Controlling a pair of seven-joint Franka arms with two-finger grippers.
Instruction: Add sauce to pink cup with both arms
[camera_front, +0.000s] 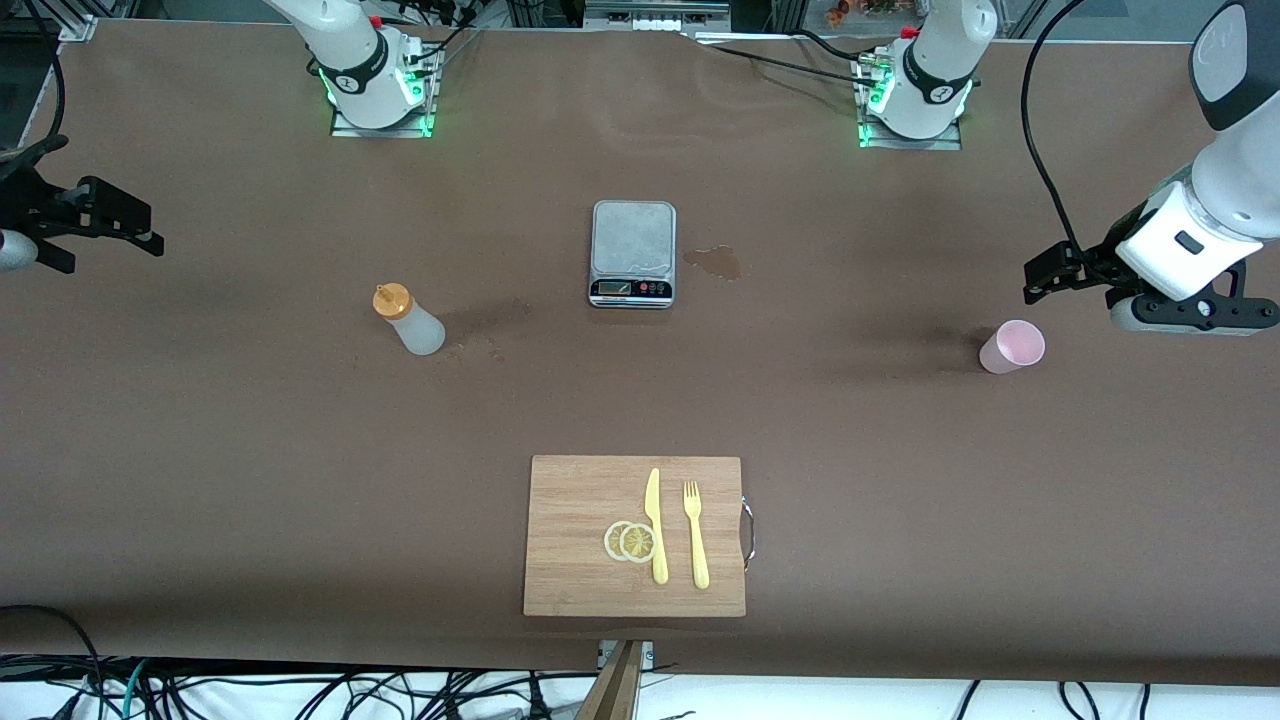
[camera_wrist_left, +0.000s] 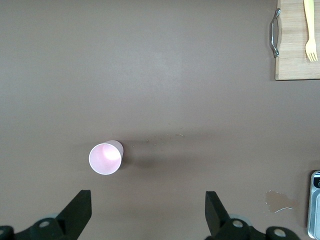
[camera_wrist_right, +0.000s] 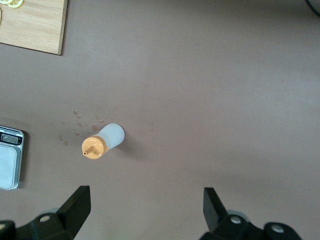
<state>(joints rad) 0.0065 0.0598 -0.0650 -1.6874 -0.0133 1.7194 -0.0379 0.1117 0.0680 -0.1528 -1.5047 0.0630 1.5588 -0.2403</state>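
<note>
The sauce bottle, translucent whitish with an orange cap, stands on the brown table toward the right arm's end; it also shows in the right wrist view. The pink cup stands upright and empty toward the left arm's end; it also shows in the left wrist view. My left gripper is open and empty over the table beside the cup, clear of it, as the left wrist view shows. My right gripper is open and empty over the table's edge at the right arm's end, apart from the bottle.
A grey kitchen scale sits mid-table near the bases, with a wet stain beside it. A wooden cutting board nearer the front camera carries a yellow knife, a fork and lemon slices.
</note>
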